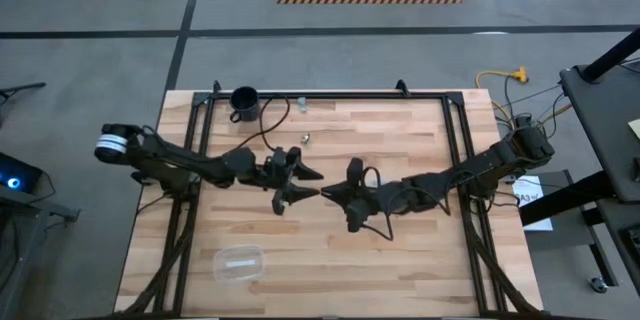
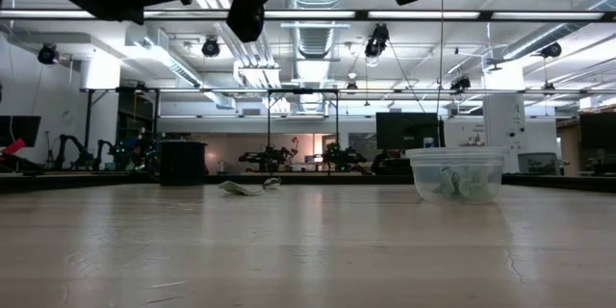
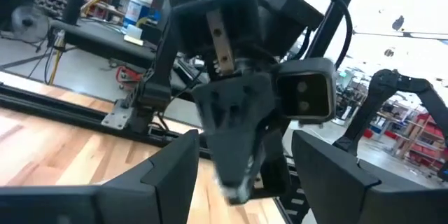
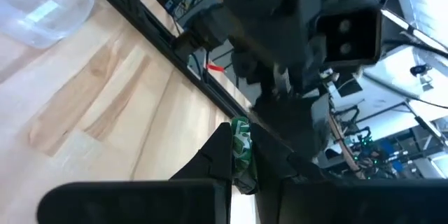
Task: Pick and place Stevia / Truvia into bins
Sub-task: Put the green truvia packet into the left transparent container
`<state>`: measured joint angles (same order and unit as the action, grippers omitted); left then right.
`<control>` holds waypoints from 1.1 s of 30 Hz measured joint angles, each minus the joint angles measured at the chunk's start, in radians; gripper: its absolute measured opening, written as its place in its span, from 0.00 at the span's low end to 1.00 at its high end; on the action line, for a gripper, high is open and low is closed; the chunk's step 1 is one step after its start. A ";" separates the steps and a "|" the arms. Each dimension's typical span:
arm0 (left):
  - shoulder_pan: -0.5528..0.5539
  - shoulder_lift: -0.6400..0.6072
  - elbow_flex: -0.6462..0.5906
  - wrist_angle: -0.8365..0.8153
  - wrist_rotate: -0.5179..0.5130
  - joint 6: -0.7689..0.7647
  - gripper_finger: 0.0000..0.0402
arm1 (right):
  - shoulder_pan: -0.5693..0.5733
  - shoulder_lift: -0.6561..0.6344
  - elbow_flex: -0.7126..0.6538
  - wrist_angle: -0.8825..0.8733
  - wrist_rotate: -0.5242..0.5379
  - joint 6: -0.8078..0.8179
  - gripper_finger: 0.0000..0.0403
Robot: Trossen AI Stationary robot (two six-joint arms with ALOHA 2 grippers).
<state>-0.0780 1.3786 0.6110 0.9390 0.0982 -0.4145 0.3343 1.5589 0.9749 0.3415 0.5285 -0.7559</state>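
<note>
Right there — packet [image 4: 240, 148] between right tool [image 4: 241, 164] fingers.

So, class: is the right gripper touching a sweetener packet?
Touching. The right wrist view shows the right gripper with its dark fingers closed against a green-and-white packet pinched between them.

One green-and-white packet [image 4: 241, 152] is standing upright, pinched between the right gripper's [image 4: 241, 164] fingers above the table's middle. Another [image 1: 306, 138] is lying flat near the far edge. The clear tub [image 1: 238, 264] is sitting near the front-left edge, holding packets [image 2: 454, 183].
</note>
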 joint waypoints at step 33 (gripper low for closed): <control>0.007 0.164 0.124 -0.005 0.073 -0.042 0.53 | 0.017 0.000 -0.001 0.030 0.051 -0.036 0.05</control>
<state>-0.0711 1.5422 0.7354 0.9337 0.1711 -0.4568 0.3515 1.5589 0.9741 0.3718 0.5797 -0.7921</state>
